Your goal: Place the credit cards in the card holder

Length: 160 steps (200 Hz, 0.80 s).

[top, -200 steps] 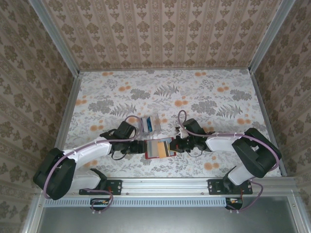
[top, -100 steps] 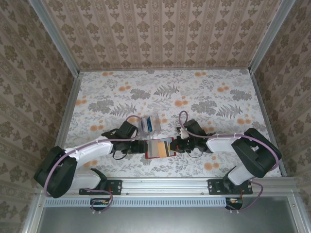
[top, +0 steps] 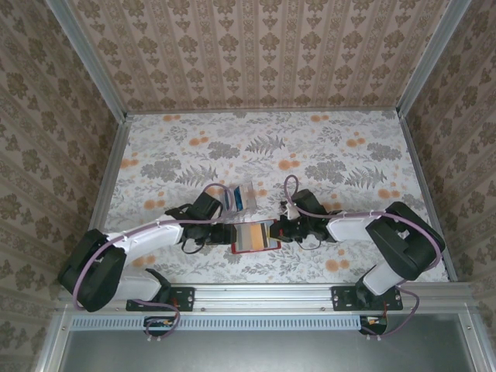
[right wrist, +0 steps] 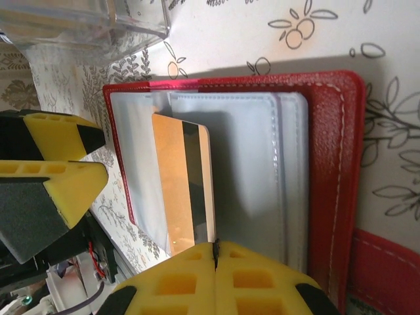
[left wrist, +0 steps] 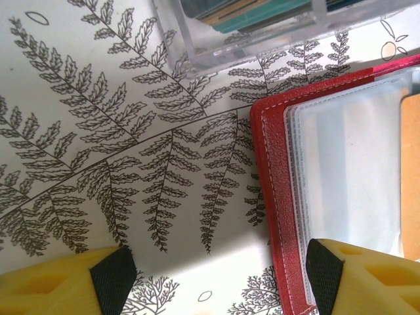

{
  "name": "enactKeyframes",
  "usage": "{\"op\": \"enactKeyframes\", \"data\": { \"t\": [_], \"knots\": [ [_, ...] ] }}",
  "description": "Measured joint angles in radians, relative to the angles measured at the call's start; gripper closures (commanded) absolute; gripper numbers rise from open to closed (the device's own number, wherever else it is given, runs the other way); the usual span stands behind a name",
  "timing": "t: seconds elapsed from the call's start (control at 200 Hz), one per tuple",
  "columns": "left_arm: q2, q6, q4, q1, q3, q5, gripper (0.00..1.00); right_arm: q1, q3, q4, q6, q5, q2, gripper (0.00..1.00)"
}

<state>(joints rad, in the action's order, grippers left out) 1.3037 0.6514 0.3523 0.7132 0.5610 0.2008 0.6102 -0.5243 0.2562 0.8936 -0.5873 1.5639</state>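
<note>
- My right gripper (right wrist: 215, 252) is pinched tight on the edge of a tan card (right wrist: 180, 184); the card lies over the clear pockets of the open red card holder (right wrist: 328, 164)
- My left gripper (left wrist: 216, 275) stands wide, holding nothing; one finger (left wrist: 335, 279) overlaps the holder's left edge
- The holder lies near centre, between both grippers; a clear box (top: 239, 198) of other cards (left wrist: 256, 10) sits just beyond it

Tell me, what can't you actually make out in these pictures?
- Clear box, left wrist view: cut by the top edge, so its cards can't be counted.
- Tan card, right wrist view: its near end meets the closed right fingers; pinched or merely touched, I can't tell.
- Red wallet, left wrist view: runs off the right edge, hiding most pockets.
</note>
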Motion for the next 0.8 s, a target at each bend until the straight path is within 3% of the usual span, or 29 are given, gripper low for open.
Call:
{"op": "enactKeyframes", "data": {
  "t": [0.8],
  "knots": [
    [0.047, 0.000, 0.014, 0.002, 0.029, -0.004, 0.30, 0.071, -0.092, -0.057, 0.008, 0.020, 0.043, 1.00]
  ]
}}
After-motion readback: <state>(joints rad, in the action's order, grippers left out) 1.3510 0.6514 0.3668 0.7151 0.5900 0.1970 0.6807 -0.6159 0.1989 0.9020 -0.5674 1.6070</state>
